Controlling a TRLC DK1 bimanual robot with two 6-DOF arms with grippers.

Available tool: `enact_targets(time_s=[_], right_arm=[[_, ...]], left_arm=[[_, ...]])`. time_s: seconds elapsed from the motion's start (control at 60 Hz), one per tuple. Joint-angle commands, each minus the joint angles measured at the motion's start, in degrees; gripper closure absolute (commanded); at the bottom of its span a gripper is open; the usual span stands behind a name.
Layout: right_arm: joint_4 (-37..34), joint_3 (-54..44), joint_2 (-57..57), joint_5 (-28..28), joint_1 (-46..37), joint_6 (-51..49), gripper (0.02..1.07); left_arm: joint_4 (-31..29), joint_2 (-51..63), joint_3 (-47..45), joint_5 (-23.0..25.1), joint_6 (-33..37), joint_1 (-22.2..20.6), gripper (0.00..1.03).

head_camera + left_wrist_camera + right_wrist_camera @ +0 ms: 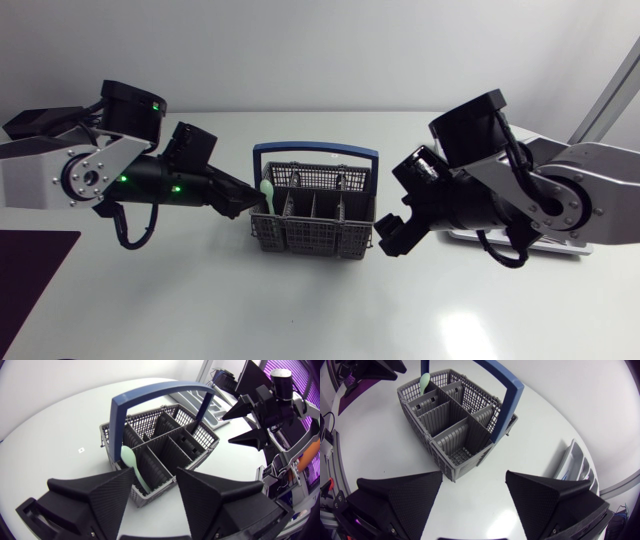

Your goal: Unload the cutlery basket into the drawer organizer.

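**Fig.** Grey cutlery basket (315,215) w/ blue handle (315,152) stands upright mid-bench (300,320), between the two arms. Pale green utensil (266,190), rounded end up, leans in the end compartment nearest L arm. L jaws: wide, holding nothing, tips just beside that end. R jaws: wide, holding nothing, near opp. end. Drawer organizer (574,465) lies on bench behind R arm, partly hidden.

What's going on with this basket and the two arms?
Two arms flank a basket. One green spoon stands in its end compartment on the left arm's side; the rest look empty. The left gripper sits at that end, fingers open, spoon not gripped. The right gripper is open beside the other end, near the organizer.
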Motion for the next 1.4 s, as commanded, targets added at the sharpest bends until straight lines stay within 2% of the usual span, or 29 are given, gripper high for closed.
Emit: enact_targets(time_s=[0.0,0.267,0.45,0.667,0.9,1.1,1.383], right_arm=[[-0.12,0.26,0.88,0.48,0.28,1.37,0.16],[0.14,0.34,1.49,0.83,0.20,1.46,0.16],[0.14,0.34,1.76,1.01,0.20,1.54,0.16],[0.41,-0.09,1.76,1.10,0.20,1.54,0.16],[0.85,-0.18,1.76,1.10,0.20,1.54,0.16],[1.11,-0.09,2.11,1.10,0.20,1.54,0.16],[1.20,-0.53,2.11,1.10,0.20,1.54,0.16]], left_arm=[[1.14,1.66,-1.35,-2.29,-3.41,-1.68,0.44],[2.64,3.51,-0.82,-11.34,-9.74,-4.76,0.45],[3.43,5.62,0.15,-15.29,-12.90,-7.04,0.46],[4.48,6.94,1.82,-17.84,-15.80,-8.89,0.46],[5.45,9.66,2.78,-24.26,-18.70,-10.73,0.46],[7.12,10.54,2.69,-33.22,-19.84,-15.04,0.46],[7.29,13.79,4.89,-39.73,-20.02,-16.45,0.46]])
